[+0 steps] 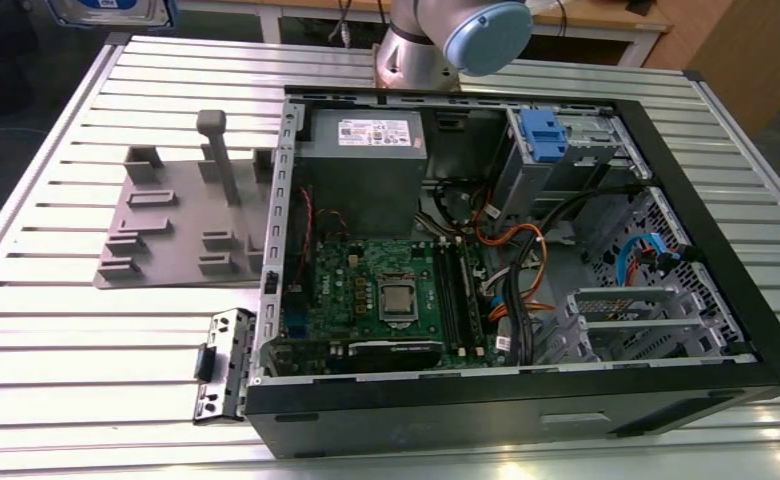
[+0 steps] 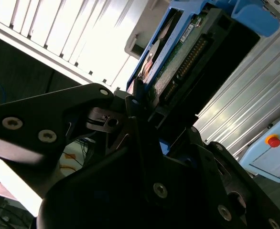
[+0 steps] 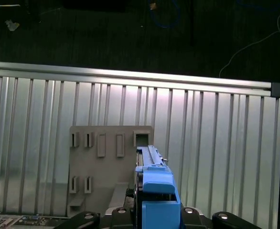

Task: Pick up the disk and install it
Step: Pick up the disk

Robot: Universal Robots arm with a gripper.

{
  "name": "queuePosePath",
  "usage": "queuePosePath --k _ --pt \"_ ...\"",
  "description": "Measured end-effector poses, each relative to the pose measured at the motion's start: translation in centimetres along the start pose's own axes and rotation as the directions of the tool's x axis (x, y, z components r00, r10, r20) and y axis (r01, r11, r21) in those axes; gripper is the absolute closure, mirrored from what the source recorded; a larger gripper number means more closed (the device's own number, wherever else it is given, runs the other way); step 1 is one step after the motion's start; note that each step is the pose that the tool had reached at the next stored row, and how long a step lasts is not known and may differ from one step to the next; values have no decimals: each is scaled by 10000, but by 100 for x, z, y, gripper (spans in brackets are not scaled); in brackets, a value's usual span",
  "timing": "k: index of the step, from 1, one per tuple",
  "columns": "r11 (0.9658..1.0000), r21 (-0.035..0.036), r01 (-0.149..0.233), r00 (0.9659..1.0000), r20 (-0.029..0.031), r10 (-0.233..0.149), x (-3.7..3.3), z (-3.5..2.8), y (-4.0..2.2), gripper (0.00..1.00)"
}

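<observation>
The ribbed aluminium table (image 1: 43,320) carried an open computer case (image 1: 710,290) lying on its side, with a grey slotted holder (image 1: 163,230) just beside it on the exterior view's left. Inside the case sat a green mainboard (image 1: 390,290), a grey power supply box (image 1: 363,165) and a tall blue latch (image 1: 540,135) on a metal cage. In the second wrist view the gripper (image 2: 147,112) had its dark fingers (image 2: 128,125) closed on the disk (image 2: 178,62), clamping one end, so that the blue side rail and the green circuit board with its connector row stuck out beyond them. In the first wrist view the disk (image 3: 154,186) stood up from the gripper (image 3: 154,219), with the grey holder (image 3: 102,171) and the bare table (image 3: 216,143) behind it. Judging from this, the pick-up was done: the disk was in the grip and looked lifted clear of the holder, whose slots showed nothing in them. The installing was not yet done, since the disk was not in the case.
</observation>
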State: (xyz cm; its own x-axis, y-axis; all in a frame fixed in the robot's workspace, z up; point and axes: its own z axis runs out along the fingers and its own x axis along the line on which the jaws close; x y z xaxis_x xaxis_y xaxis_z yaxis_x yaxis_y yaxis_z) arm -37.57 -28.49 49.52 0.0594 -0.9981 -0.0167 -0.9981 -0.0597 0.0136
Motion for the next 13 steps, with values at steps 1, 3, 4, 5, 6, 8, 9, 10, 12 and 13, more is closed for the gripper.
queuePosePath --k 1,3,4,5,6,8,9,10,12,13 --pt "10000 1 0 10000 0 0 0 -15 0 64" --pt "10000 0 0 10000 0 0 -1 -59 1 64" --pt "10000 0 0 10000 0 0 -1 -71 1 64" --pt "10000 1 0 10000 0 0 -1 -75 1 64" --pt "10000 2 0 10000 0 0 -1 -75 1 64" --pt "10000 1 0 10000 1 0 -1 -77 1 64" --pt "10000 1 0 10000 0 0 -1 -77 1 64" --pt "10000 1 0 10000 0 0 -1 -77 1 64" --pt "10000 1 0 10000 0 0 -1 -78 -1 64" --pt "10000 1 0 10000 0 0 -1 -77 -6 64"
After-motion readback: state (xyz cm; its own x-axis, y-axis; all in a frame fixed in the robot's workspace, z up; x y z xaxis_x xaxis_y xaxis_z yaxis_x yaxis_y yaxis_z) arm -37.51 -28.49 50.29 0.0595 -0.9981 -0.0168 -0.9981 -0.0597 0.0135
